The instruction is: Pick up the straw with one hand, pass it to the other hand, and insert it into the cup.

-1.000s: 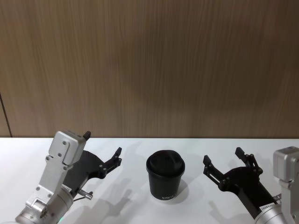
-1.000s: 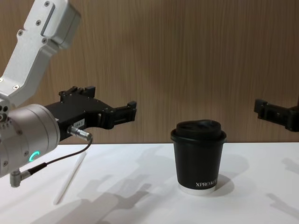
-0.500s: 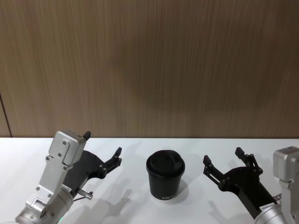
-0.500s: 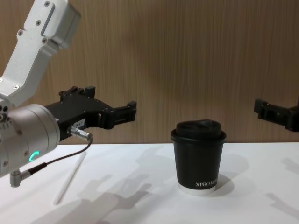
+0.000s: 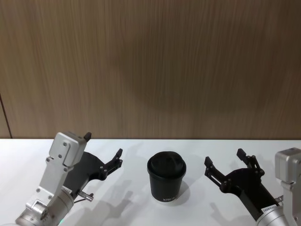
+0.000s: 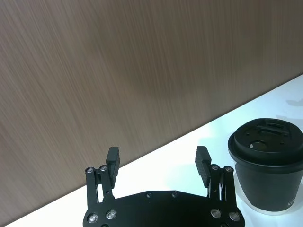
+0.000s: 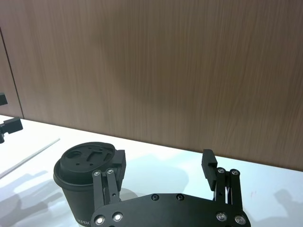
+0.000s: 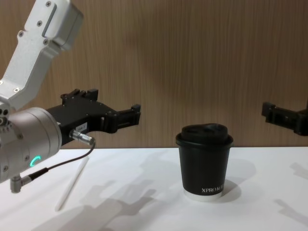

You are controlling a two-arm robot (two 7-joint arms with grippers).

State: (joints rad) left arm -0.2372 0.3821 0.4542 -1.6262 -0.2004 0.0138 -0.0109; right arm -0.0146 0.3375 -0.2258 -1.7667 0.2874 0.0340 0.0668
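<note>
Left gripper (image 5: 103,145): held in the air over the left part of the table (image 8: 260,211), left of the cup (image 5: 166,181). The fingers are spread wide apart and nothing is held between them. In the chest view the farther finger is partly hidden behind the gripper's own body.
Right gripper (image 5: 224,157): held in the air on the right, right of the cup and apart from it. The fingers are spread wide apart with nothing between them. In the chest view it is cut off by the right edge, so that little more than one fingertip is seen there.
Straw (image 8: 72,184): laid flat on the table at the near left, well apart from the cup and touched by neither gripper. It is slanted, with its far end nearer the cup. That far end runs up close under the left arm's cable (image 8: 62,163), and whether the two overlap cannot be told. In the right wrist view its one end is cut off by the picture's edge.
Cup: stood upright on the table between the two grippers, with the domed lid on. The white lettering near the base is only partly readable.
Head view, near left: the table there is covered by the left arm.
Background: a wood-grain wall (image 5: 150,66) is seen behind the table.
</note>
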